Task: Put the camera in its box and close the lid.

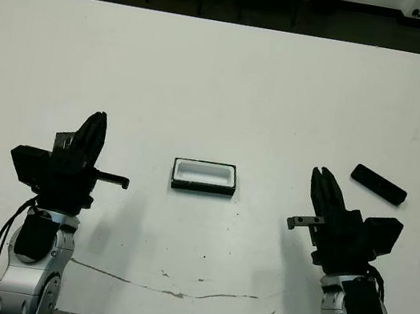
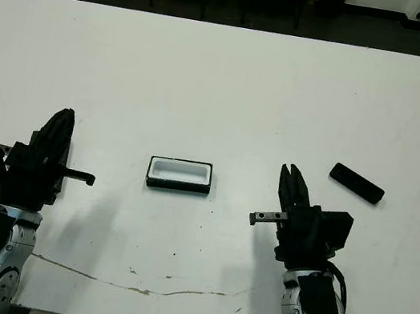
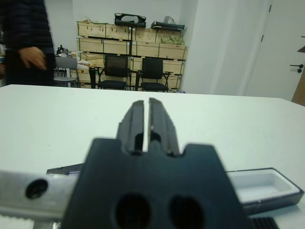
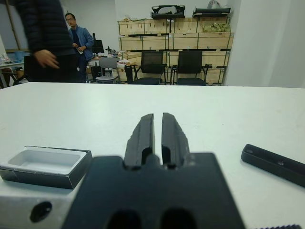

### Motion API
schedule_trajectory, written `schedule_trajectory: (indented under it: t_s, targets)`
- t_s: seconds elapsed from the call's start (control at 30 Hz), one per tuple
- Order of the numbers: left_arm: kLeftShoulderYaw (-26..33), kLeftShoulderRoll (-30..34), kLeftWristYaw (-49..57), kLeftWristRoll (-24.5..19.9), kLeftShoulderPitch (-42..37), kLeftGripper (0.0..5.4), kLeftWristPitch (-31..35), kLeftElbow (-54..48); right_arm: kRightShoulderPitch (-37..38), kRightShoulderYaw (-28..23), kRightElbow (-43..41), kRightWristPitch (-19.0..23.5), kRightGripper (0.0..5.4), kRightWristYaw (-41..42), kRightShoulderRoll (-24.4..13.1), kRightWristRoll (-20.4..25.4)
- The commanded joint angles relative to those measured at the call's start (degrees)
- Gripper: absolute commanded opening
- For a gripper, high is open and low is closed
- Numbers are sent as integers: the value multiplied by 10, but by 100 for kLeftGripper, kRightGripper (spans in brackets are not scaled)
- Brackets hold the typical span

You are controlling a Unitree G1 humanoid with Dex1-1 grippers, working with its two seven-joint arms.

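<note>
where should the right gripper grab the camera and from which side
Probably at the middle of the camera, coming down from above with the fingers across its narrow width. It lies flat and slanted on the table beyond the right gripper, too slim to catch from the side, so the wrist should turn to match.

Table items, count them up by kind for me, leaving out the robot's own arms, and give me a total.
Box, open, white-lined: 1
Camera, slim black bar: 1
Box lid: 1
Total: 3

The lid shows in part on the table, behind the left gripper.
</note>
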Motion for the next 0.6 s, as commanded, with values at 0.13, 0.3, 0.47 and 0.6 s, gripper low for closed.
schedule_trajectory:
  t_s: [0.13,0.3,0.47,0.6]
  targets:
    - [1,4,-1,-1,4,1,5,7,0,2,3,8,0,-1,-3,-4]
    - [-2,3,1,3,5,1,7,4,0,-1,-4,17,0,3,-11,-3]
    - [0,3,0,-2,4,1,7,5,-19,-46,-44,77,0,31,-55,44]
    - [0,5,4,8,7,1,2,5,-66,-121,-44,117,0,87,-143,93]
